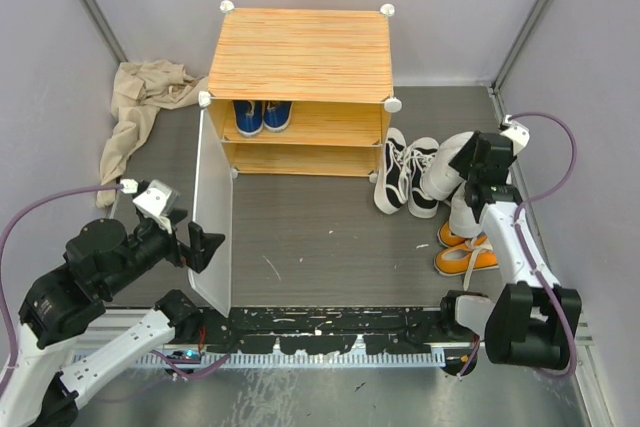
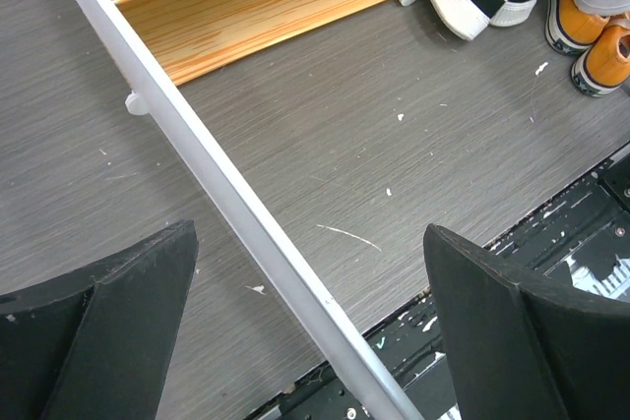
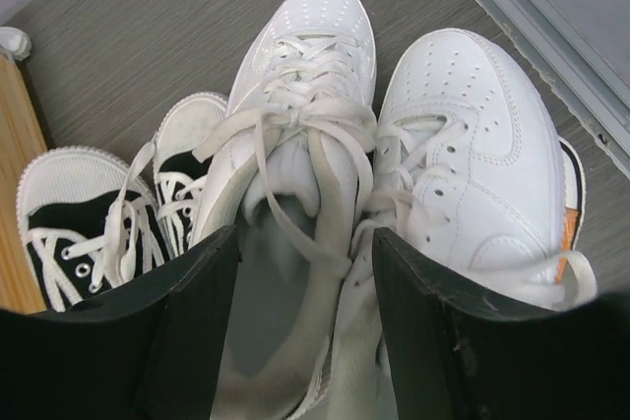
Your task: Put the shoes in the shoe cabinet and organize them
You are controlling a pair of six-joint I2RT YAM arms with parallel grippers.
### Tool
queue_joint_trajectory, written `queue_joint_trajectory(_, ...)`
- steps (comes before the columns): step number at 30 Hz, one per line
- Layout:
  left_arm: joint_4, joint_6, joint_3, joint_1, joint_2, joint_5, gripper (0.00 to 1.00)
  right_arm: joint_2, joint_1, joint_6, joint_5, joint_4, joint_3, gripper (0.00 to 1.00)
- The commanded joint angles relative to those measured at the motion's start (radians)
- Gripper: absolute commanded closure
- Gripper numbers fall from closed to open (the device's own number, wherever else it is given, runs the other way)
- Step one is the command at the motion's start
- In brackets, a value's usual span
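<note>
While the right gripper [image 3: 305, 243] clasps one white shoe [image 3: 295, 95] at its collar, a jaw on either side, the second white shoe [image 3: 463, 145] lies touching it at 6 o'clock. The black high-tops [image 1: 404, 175] crowd in at 9 o'clock, between the white pair and the shoe cabinet [image 1: 300, 52]. The cabinet stands at the tabletop's [image 1: 300, 227] 12 o'clock, with blue shoes [image 1: 262, 115] on its shelf. Orange shoes [image 1: 465, 250] sit at 6 o'clock of the white ones, near the right wall. The door [image 1: 213, 207] swings out toward 6 o'clock. The left gripper [image 1: 207, 247] is open and straddles the door's top edge without touching. A beige cloth [image 1: 140, 112] lies crumpled at 10 o'clock. Bare tabletop runs before the cabinet, between door and shoes.
</note>
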Motion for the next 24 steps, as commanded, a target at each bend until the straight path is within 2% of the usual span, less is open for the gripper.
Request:
queue_joint_trajectory(1,0.023,0.014,-0.022,-0.002,0.019,-0.016,0.02,-0.112,-0.002,0.017,-0.033,-0.185,0.017,0.37)
queue_joint_trajectory(9,0.051,0.038,-0.039,-0.001,0.010,0.008,0.02,-0.200,-0.002,-0.002,-0.034,-0.336,0.047,0.36)
queue_joint_trajectory(11,0.046,0.047,-0.039,-0.001,0.009,0.009,0.02,-0.194,-0.002,-0.002,-0.081,-0.344,0.032,0.36)
queue_joint_trajectory(19,0.005,0.071,-0.025,-0.001,-0.027,-0.010,0.02,-0.069,-0.002,0.050,-0.144,-0.234,-0.005,0.36)
queue_joint_trajectory(24,-0.033,0.072,-0.021,-0.002,-0.067,-0.050,0.02,0.003,-0.002,0.056,-0.123,-0.170,-0.038,0.36)
